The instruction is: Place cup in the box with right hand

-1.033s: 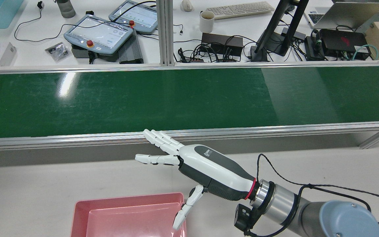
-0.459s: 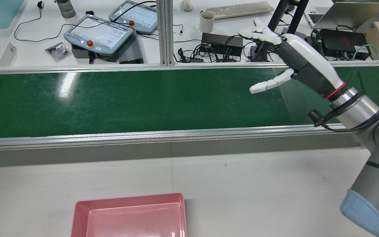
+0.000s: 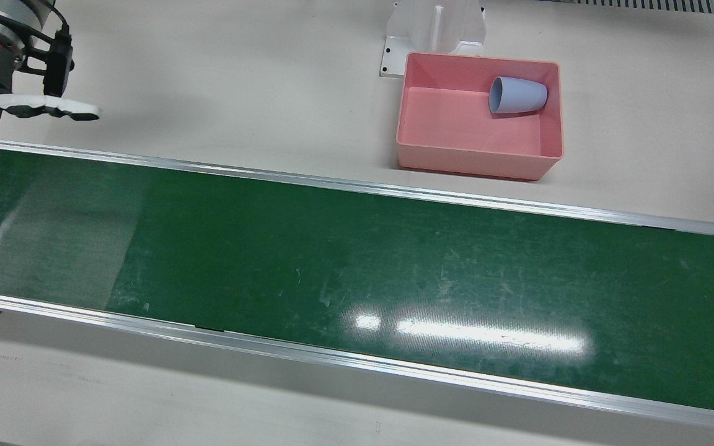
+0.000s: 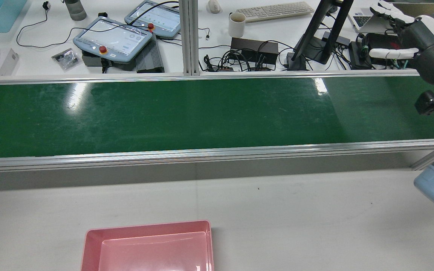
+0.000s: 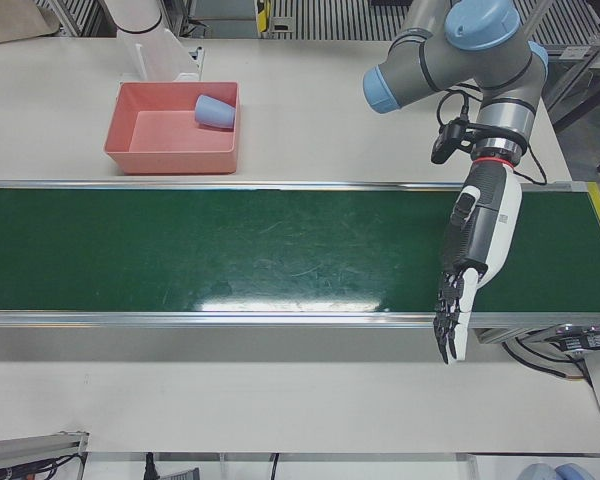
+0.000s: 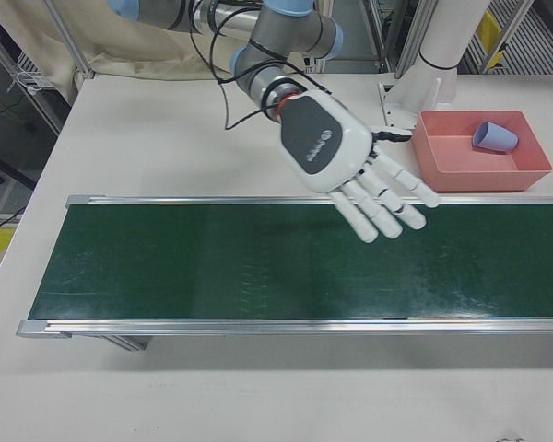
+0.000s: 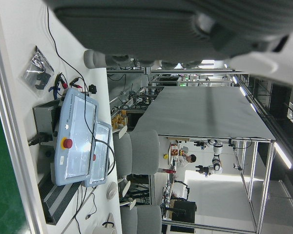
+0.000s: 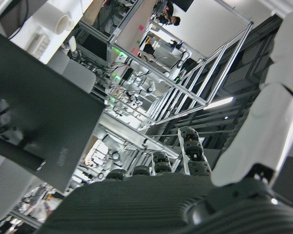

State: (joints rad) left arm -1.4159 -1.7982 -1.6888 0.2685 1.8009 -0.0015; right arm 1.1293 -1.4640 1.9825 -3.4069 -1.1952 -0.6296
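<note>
The green conveyor belt [image 3: 357, 260] runs the length of the worktop [image 3: 208, 74], and nothing rides on it. The right arm [image 6: 258, 37] reaches out over the belt's end on the robot's right, its right hand [image 6: 346, 157] raised above the belt, released, fingers [image 6: 387, 198] spread flat and grasping nothing. The pink box [image 3: 478, 118] sits on the worktop just off the belt's robot-side edge, well apart from that hand, toward the middle of the station and back toward the pedestals. The blue cup [image 3: 517, 95] already lies inside the box, on its side in the back corner on the robot's left, its long axis roughly along the box's length. The cup is in place, so the placing looks complete and the hand appears clear of it. The left hand is held over the belt, open and empty.
</note>
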